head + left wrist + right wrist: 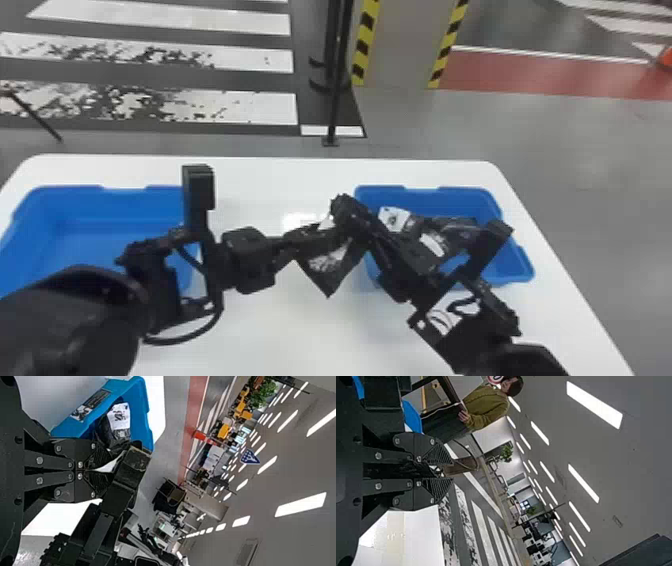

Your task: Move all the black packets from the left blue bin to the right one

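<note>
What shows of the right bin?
The right bin is blue, plastic-looking, open-topped and upright on the white table, with rounded corners and a rim that dips in places. A printed label sits on one outer wall. Black packets with white panels lie inside. The right arm hides part of it in the head view.

Rectangular plastic bins point(110, 230): solid blue. Flat, pointed packet point(328, 285): black, white patch. Smooth, round-cornered surface point(280, 340): plain white. Long straight strip point(366, 35): yellow, black diagonal bands.
</note>
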